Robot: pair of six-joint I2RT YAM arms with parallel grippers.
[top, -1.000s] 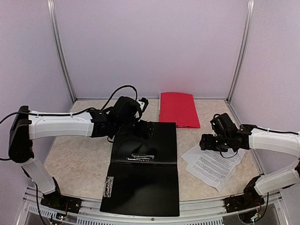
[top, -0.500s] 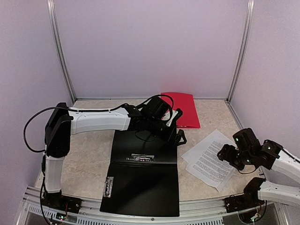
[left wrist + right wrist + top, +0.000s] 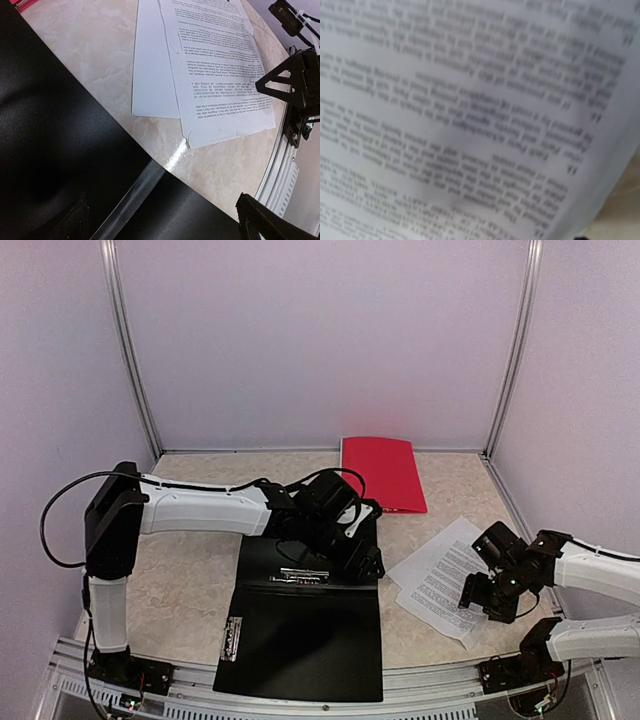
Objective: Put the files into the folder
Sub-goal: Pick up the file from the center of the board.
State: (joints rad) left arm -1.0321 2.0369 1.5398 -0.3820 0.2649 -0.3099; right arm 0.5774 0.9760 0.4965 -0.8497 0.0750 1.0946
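Observation:
The folder is black and lies open at the table's middle, with a metal clip on its far half. The files are white printed sheets, loosely stacked to the right of it. My left gripper hovers over the folder's right edge, open and empty. In the left wrist view the left gripper straddles the folder and its clear spine strip, with the files beyond. My right gripper sits low over the files' right part, fingers apart. Blurred print of the files fills the right wrist view, and its fingers are out of frame.
A closed red folder lies at the back, just beyond the black one. Metal frame posts and pale walls enclose the table. The front rail runs close to the papers' near edge.
My left arm swung from the middle of the folder's far edge across to its right edge. My right gripper pulled back to the right, then returned lower over the files, its fingers narrowing slightly.

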